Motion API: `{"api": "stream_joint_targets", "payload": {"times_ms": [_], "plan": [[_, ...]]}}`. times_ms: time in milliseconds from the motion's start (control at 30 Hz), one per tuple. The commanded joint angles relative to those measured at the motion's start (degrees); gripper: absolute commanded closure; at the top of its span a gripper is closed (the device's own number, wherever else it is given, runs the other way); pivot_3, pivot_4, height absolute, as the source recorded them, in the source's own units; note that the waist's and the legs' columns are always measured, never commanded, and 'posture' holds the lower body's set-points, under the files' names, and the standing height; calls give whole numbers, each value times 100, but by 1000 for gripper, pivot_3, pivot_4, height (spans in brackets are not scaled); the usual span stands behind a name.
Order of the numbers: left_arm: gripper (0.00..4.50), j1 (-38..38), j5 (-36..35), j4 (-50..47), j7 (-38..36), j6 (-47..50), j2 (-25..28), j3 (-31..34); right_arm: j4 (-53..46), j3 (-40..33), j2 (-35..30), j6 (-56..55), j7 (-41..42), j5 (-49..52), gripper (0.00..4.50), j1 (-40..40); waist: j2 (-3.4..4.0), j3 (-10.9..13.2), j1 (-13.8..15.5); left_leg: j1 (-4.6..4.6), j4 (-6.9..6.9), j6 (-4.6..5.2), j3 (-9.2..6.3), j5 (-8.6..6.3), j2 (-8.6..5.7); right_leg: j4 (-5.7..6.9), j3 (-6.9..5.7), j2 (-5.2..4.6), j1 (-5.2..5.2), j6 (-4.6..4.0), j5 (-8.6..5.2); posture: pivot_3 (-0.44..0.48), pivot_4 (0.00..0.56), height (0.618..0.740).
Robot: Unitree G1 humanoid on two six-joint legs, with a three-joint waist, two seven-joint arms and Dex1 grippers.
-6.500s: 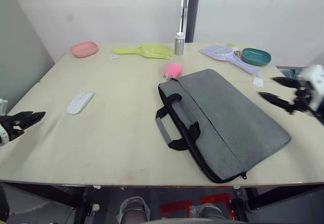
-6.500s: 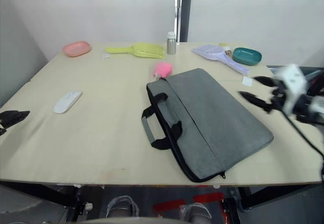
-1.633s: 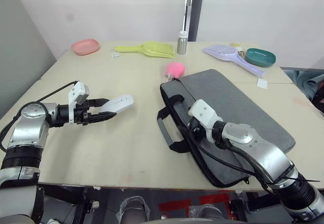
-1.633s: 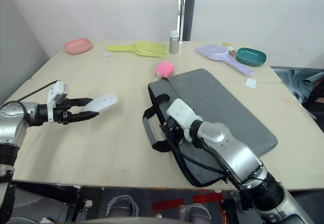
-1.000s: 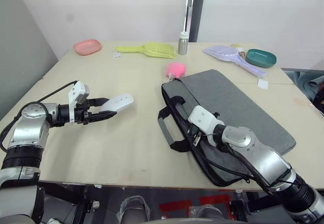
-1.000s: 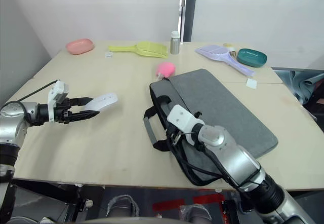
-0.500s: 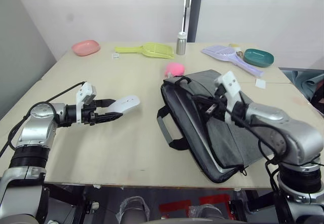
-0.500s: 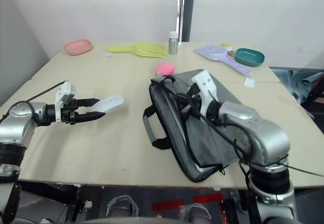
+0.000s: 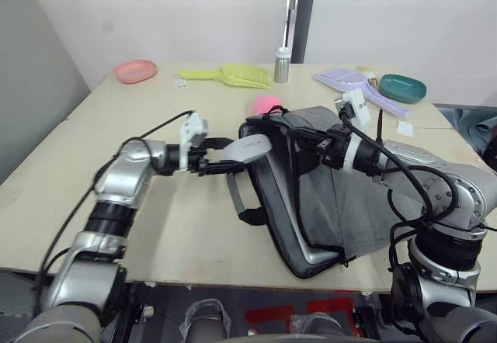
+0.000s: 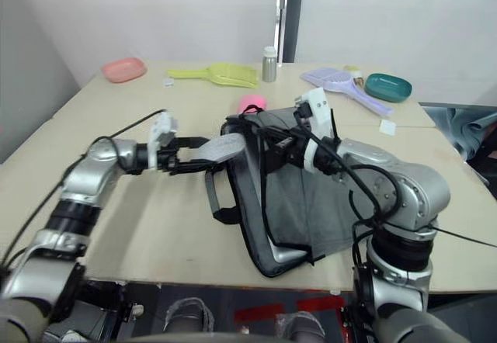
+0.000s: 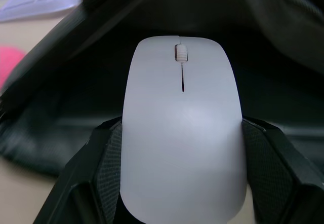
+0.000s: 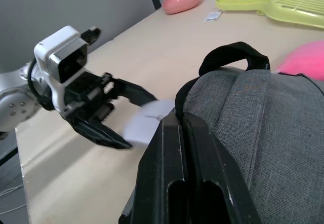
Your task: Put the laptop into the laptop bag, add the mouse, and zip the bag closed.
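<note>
Mouse [image 9: 250, 147]: white, flat oval, clamped between the two black fingers of the left hand [image 9: 225, 157] and lifted off the desk [image 9: 116, 110]. Long axis runs left–right; the scroll-wheel end points right, into the open mouth of the laptop bag [image 9: 334, 203]. In the left wrist view the mouse [image 11: 181, 127] sits wheel-forward, with the bag's dark interior just beyond it.

Laptop bag: grey fabric, lying mid-desk, long axis running from far-left to near-right. Its left, zipper edge is raised. Right hand [image 12: 179, 133] has its fingers closed together on the upper flap at that edge, beside one black strap handle [image 12: 228, 57]; the mouth gapes toward the left. Second handle [image 9: 241, 199] hangs toward the desk on the bag's left side. A thin silver edge [image 9: 311, 256] shows inside the bag's near corner.

Pink fluffy ball [image 9: 268, 104] lies just behind the bag's far corner. Far edge of desk: pink dish [image 9: 133, 71], yellow scoop [image 9: 225, 73], small metal bottle [image 9: 281, 64], lilac scoop [image 9: 349, 83], teal dish [image 9: 402, 88].
</note>
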Motion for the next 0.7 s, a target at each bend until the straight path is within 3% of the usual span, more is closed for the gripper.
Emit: {"api": "stream_joint_targets", "payload": {"times_ms": [33,367,700], "plan": [[1673,-114,273,106,221,-178,-241,-291,-193,-239,7,-99,-123,328,4457,-241,0,0,-18,0,-1,1,0,1,0,0,1,0,0,1,1,0,150,740],[1673,-764,976,1359,834,-769,-1207,-794,-93,-615,-29,-69,-594,849,4457,-350,0,0,51,-2,1,20,0,14,-1,3,3,0,-3,16,10,0,150,740],[1673,-1502,1328,2705,1230,-1029,-2079,-901,-111,-616,-124,-154,-927,1282,4457,-297,1,1,95,-4,0,33,2,22,-2,0,4,-1,-4,35,21,0,150,740]]}}
